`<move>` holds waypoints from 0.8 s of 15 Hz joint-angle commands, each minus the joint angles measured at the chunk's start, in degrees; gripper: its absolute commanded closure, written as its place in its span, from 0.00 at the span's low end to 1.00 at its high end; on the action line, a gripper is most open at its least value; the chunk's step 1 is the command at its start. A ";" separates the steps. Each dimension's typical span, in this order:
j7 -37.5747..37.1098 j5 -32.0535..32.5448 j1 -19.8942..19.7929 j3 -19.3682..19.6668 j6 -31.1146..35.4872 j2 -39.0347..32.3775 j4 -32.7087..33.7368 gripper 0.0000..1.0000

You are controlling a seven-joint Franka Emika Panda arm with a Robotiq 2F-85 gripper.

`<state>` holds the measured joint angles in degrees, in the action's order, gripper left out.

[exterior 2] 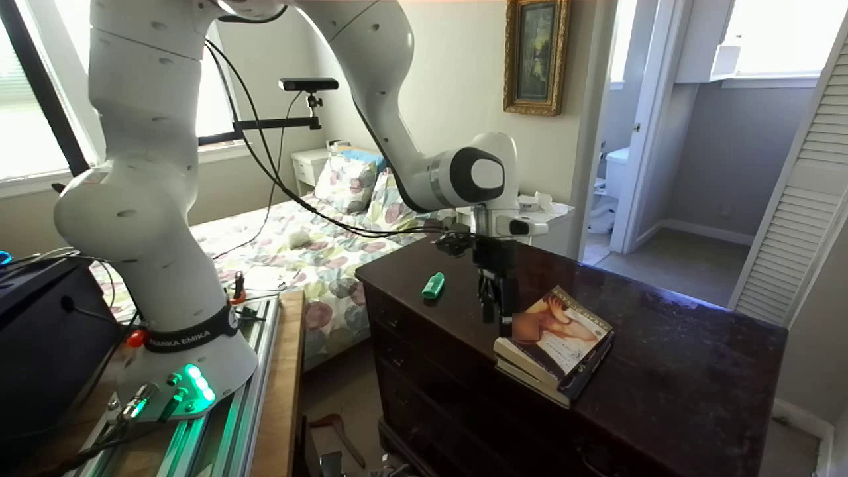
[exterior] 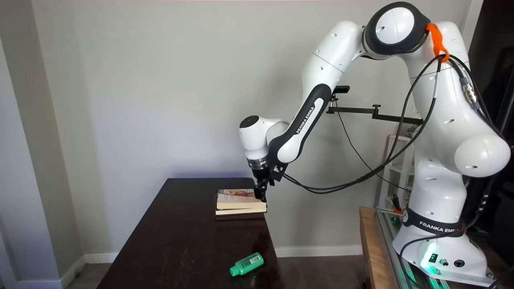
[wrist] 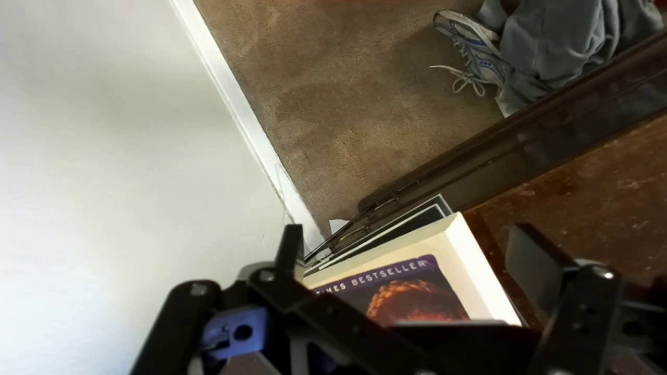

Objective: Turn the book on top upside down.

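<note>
The book on top point(exterior: 237, 195) lies flat with a reddish-orange picture facing up. It also shows in an exterior view point(exterior 2: 571, 326) and in the wrist view point(wrist: 417, 291), where "BESTSELLER" is legible. It rests on a second book, whose pale page edge point(exterior: 241, 211) shows below it; its dark corner point(wrist: 411, 225) sticks out in the wrist view. My gripper point(exterior: 260, 194) is at the book's edge nearest the robot base, also in an exterior view point(exterior 2: 497, 319). In the wrist view the gripper point(wrist: 409, 255) is open, its fingers wide apart with the book's corner between them. Contact is unclear.
Both books lie on a dark dresser point(exterior: 180, 237) near its edge on the robot's side. A green bottle point(exterior: 247, 264) lies on the same dresser. A wall point(exterior: 160, 100) stands beyond the dresser. A person's shoe point(wrist: 471, 49) shows on the floor below.
</note>
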<state>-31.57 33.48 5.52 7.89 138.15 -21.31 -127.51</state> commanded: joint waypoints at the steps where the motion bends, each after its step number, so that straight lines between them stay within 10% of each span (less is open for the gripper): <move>1: -6.29 4.82 2.99 2.15 0.85 -3.84 2.38 0.00; 12: -11.79 9.13 3.81 2.95 3.46 -9.17 5.71 0.00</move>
<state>-41.07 40.46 8.50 9.86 140.33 -28.35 -123.46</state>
